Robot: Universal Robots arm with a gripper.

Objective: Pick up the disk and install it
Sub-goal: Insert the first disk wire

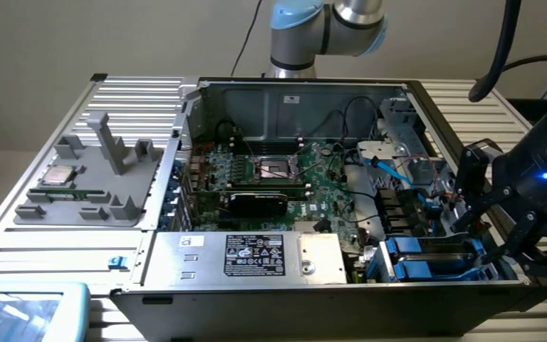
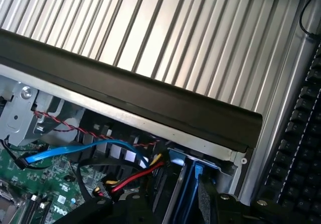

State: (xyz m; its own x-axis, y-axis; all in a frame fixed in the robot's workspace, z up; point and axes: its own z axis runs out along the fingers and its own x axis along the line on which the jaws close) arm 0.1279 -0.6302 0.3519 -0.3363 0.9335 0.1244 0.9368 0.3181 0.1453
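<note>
The gripper [image 1: 490, 239] hangs over the open computer case [image 1: 254, 303], at the near corner on the exterior view's right, just inside the case's side wall. There the disk [image 1: 481, 256] shows as a blue carrier rail standing on edge in the drive bay, beside the other blue carriers [image 1: 416, 248] in that corner.

In the wrist view the disk [image 2: 193, 184] runs as a blue rail with a grey metal edge straight between the two dark fingers [image 2: 228, 206]. The fingers stand roughly half closed and seem to clamp the disk by its sides, though the contact itself lies in shadow.

The grey box with the black label [image 1: 245, 256] fills the case's near edge, with the motherboard [image 1: 293, 182] behind it. The case rests on the ribbed metal table [image 1: 26, 246].
</note>
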